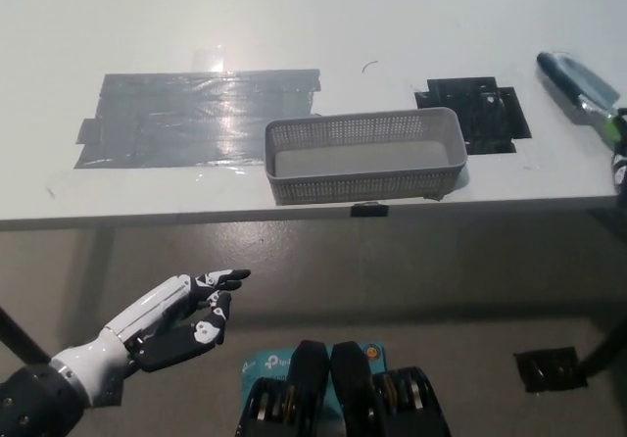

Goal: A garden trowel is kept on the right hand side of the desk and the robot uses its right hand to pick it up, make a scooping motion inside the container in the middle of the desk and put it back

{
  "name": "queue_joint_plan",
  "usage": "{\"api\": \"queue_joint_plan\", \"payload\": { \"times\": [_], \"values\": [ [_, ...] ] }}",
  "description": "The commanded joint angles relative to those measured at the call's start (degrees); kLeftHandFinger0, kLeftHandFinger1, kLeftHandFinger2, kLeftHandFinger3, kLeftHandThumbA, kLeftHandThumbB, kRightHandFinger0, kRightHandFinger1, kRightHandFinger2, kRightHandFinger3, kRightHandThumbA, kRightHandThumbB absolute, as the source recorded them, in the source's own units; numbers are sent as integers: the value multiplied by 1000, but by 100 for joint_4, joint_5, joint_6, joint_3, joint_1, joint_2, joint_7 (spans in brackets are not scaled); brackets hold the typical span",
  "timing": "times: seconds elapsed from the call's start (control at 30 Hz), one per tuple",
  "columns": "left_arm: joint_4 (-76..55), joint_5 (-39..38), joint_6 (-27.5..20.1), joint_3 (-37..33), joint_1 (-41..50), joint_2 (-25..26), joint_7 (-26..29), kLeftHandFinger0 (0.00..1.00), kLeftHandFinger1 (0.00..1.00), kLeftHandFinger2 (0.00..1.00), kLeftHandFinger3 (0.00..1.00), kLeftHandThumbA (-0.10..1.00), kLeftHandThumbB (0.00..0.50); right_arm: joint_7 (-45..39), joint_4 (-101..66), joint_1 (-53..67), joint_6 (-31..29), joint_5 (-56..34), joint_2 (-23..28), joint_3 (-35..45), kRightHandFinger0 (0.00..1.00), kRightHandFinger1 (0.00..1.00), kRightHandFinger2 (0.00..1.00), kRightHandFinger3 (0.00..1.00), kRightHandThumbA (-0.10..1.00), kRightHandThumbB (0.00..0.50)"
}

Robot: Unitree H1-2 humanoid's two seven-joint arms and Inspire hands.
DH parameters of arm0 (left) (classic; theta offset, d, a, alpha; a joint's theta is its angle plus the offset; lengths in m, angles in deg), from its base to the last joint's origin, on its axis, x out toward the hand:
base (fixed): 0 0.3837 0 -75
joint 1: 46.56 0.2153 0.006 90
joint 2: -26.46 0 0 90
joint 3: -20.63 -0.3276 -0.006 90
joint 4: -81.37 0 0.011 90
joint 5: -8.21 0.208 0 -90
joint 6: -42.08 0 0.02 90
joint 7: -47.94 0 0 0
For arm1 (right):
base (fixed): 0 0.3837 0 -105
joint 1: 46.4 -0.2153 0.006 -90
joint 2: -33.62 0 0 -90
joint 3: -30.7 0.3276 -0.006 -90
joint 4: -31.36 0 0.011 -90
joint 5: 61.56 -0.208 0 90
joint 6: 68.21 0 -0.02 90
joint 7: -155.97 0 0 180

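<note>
trowel (580, 82) right of container (364, 154), stiff metal, grasp by handle | right robot hand barely seen, grip untellable | left robot hand (181, 317) open, empty, idle

We are seeing the left hand (181, 319) at lower left: white shells running along the backs of the fingers (168, 295), black palm side and black fingertips, with small pale round spots showing on the dark inner segments. The white forearm (83, 364) is narrowing toward a silver ring at the end away from the hand, then widening into a dark grey, rounded, slightly textured sleeve (24, 403) at the corner. We are getting only a sliver of the right hand (619, 168) at the far right edge: black, with a few pale specks; its shape is too cropped for us to be telling more.
</note>
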Motion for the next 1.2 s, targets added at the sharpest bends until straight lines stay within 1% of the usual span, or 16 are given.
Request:
{"api": "queue_joint_plan", "payload": {
  "times": [0.0, 0.2, 0.27, 0.4, 0.47, 0.6, 0.7, 0.77, 0.83, 0.9, 0.97, 1.0, 1.03, 1.07, 1.13, 1.17],
  "values": [
    [-110, 61, -30, 3, -37, 169, -78, 1000, 1000, 1000, 1000, 895, 183, 140, -125, -573, -325, 76, 283, 67, 0, 218, 531, 374, -100, 0],
    [-110, 70, 24, 1, -20, 193, -111, 1000, 1000, 1000, 1000, 856, 174, 334, -20, -794, -503, 206, 328, 1, 0, 249, 535, 418, -100, 0],
    [-75, 74, 32, -15, -46, 189, -126, 1000, 1000, 1000, 1000, 842, 177, 312, -206, -783, -631, 210, 353, 7, 0, 207, 492, 420, -100, 0],
    [-41, 130, -13, -49, -67, 200, -149, 1000, 1000, 1000, 1000, 842, 179, 117, -544, -701, -847, 159, 409, 59, 0, 153, 441, 282, -100, 0],
    [-31, 193, -11, -67, -84, 212, -144, 1000, 1000, 1000, 1000, 845, 186, -56, -826, -648, -918, 108, 434, 81, 25, 246, 472, 247, -100, 1],
    [16, 171, -33, -57, -88, 186, -161, 1000, 1000, 1000, 1000, 834, 184, -554, -1768, -325, -1002, -206, 469, 280, 0, 156, 433, 259, -100, 19],
    [-17, 188, 23, -58, -44, 191, -153, 1000, 1000, 1000, 1000, 817, 179, -788, -2209, -106, -1122, -340, 496, 363, 0, 163, 472, 264, -100, 0],
    [-2, 123, 34, -37, -20, 183, -176, 1000, 1000, 1000, 1000, 774, 150, -879, -2746, 92, -1230, -320, 562, 380, 0, 103, 319, 202, -100, 25],
    [20, 156, 15, -47, -15, 198, -173, 1000, 1000, 1000, 1000, 775, 154, -1043, -3088, 218, -1183, -306, 617, 406, 0, 70, 265, 193, -100, 24],
    [23, 192, 30, -68, -25, 213, -173, 1000, 1000, 1000, 1000, 790, 167, -1238, -3349, 345, -1255, -428, 696, 477, 0, 124, 368, 222, -100, 31],
    [46, 195, 25, -65, -48, 235, -189, 1000, 1000, 1000, 1000, 797, 165, -1322, -3453, 389, -1302, -440, 734, 525, 0, 170, 484, 295, -100, 72],
    [76, 169, -32, -65, -52, 236, -214, 1000, 1000, 1000, 1000, 790, 147, -1361, -3618, 482, -1367, -412, 842, 572, 0, 171, 485, 336, -100, 117],
    [79, 165, -39, -66, -53, 238, -215, 1000, 1000, 1000, 1000, 782, 147, -1387, -3642, 497, -1382, -403, 846, 597, 0, 177, 494, 353, -100, 129],
    [116, 184, -103, -71, -54, 236, -206, 1000, 1000, 1000, 1000, 769, 149, -1311, -3689, 580, -1743, -438, 1027, 629, 0, 183, 532, 387, -100, 146],
    [132, 186, -145, -78, -55, 242, -210, 1000, 1000, 1000, 1000, 765, 149, -1375, -3732, 651, -1863, -472, 1173, 686, 0, 212, 567, 407, -100, 144],
    [112, 244, -114, -84, -57, 285, -196, 1000, 1000, 1000, 1000, 786, 176, -1406, -3729, 673, -1897, -495, 1200, 714, 0, 227, 572, 422, -100, 150]
  ]
}}
